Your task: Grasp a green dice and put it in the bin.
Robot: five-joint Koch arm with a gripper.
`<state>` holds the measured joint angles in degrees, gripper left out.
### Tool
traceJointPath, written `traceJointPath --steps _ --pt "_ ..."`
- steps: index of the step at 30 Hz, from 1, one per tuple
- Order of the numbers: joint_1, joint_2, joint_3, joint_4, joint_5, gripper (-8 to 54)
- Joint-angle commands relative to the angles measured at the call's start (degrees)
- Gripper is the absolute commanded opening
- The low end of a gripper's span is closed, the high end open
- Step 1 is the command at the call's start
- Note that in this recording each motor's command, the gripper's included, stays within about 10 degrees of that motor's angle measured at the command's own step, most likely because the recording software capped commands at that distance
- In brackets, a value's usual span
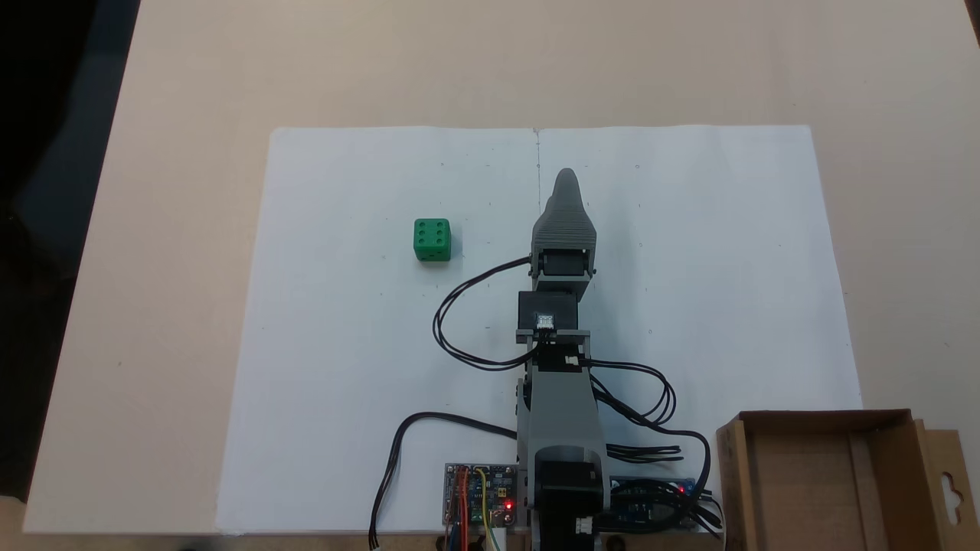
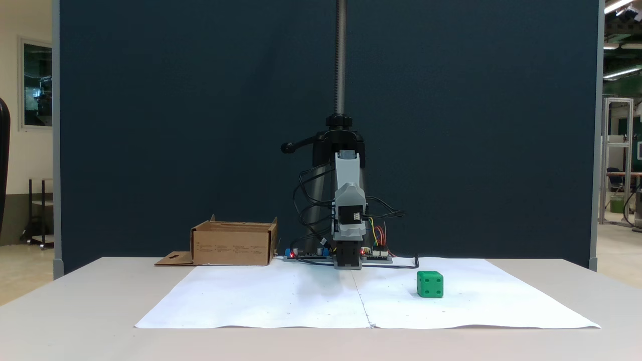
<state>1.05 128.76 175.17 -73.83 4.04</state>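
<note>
In a fixed view from above, your gripper (image 1: pixel 566 180) points up the white paper sheet (image 1: pixel 689 252), and its jaws overlap, so I cannot tell whether they are apart. One green dice (image 1: pixel 432 239) sits on the paper well to its left, untouched. One bin (image 1: pixel 831 478) stands at the lower right corner. In the fixed view from the front, the dice (image 2: pixel 430 284) lies right of the arm, the bin (image 2: pixel 233 244) left.

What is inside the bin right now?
The bin shows only its plain brown floor and an inner fold; the green dice sits apart on the white paper. The picture's edge cuts off the bin's near part.
</note>
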Motion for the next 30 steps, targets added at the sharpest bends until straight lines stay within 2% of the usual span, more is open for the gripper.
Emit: traceJointPath --steps 1,30 --pt "0.44 7.03 4.22 -10.00 -4.57 45.0" --pt "0.00 7.03 4.22 -10.00 -4.48 45.0"
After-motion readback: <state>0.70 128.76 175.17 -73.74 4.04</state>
